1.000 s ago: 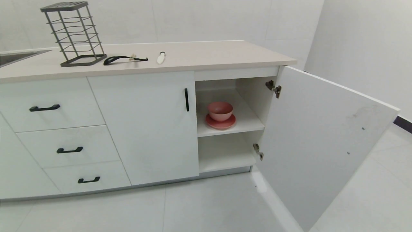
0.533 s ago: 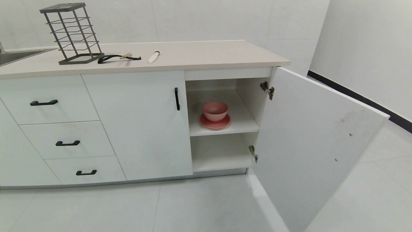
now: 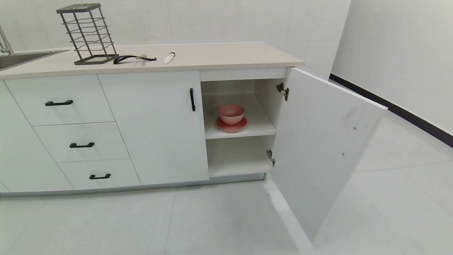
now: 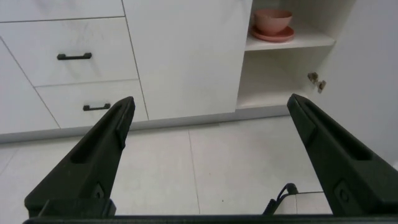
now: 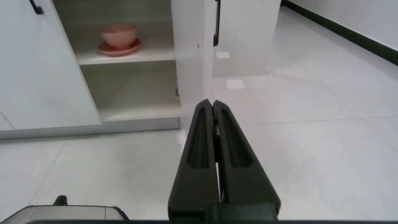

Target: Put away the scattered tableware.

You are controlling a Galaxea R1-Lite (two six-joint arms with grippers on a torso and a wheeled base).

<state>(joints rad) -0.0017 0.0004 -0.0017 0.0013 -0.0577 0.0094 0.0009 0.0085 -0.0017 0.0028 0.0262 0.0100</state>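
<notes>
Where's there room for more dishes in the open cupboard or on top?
The lower shelf is all bare. On the upper shelf, the pink bowl sits on the pink plate toward the left, leaving room to their right. The countertop is bare right of the white utensil; it is crowded by the wire rack and black utensil.

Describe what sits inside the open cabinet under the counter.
On the upper shelf, a pink bowl stands on a pink plate. Whatever lies behind the closed door beside it is hidden.
</notes>
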